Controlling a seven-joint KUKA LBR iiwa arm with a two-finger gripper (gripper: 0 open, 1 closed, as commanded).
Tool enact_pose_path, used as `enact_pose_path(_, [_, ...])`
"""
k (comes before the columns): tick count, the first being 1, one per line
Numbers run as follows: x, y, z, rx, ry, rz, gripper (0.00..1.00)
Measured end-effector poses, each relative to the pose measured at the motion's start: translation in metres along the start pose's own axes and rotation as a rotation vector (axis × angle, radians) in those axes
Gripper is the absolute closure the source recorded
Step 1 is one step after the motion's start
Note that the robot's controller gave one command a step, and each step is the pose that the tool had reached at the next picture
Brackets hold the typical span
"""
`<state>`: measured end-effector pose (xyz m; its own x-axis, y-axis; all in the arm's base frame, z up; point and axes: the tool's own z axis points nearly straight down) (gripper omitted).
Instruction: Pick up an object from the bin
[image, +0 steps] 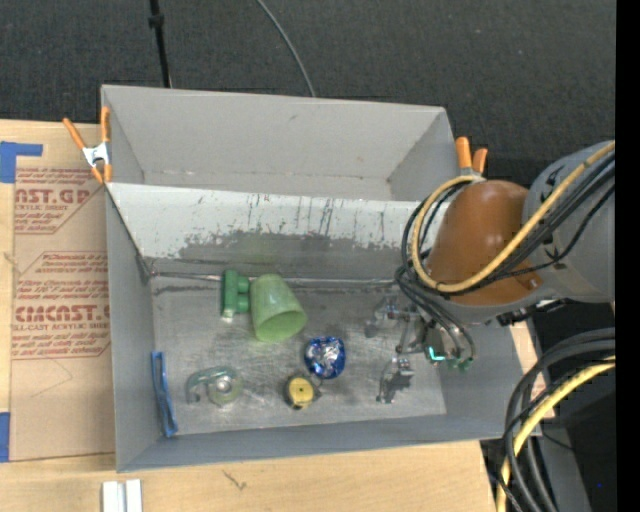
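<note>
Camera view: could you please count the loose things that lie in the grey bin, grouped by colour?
Green: 2, the light green cup and the dark green tube beside it
Blue: 2, the blue strip and the blue and white ball
Yellow: 1, the small yellow round thing
Clear greyish: 1, the clear round thing
Total: 6

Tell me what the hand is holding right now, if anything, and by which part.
Nothing. The hand is open over bare floor in the right part of the grey metal bin; the crumpled blue foil ball lies apart from it, untouched.
</note>
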<state>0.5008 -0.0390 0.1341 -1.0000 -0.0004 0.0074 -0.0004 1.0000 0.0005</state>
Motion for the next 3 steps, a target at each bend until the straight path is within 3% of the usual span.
enact_pose_path(1, [-0.0499, 0.0437, 0.0631, 0.002, -0.014, -0.09, 0.0])
enact_pose_path(2, [-0.0495, 0.0432, 0.0591, 0.001, -0.017, -0.089, 1.0])
enact_pose_path(3, [-0.0496, 0.0432, 0.0591, 0.001, -0.017, -0.089, 0.0])
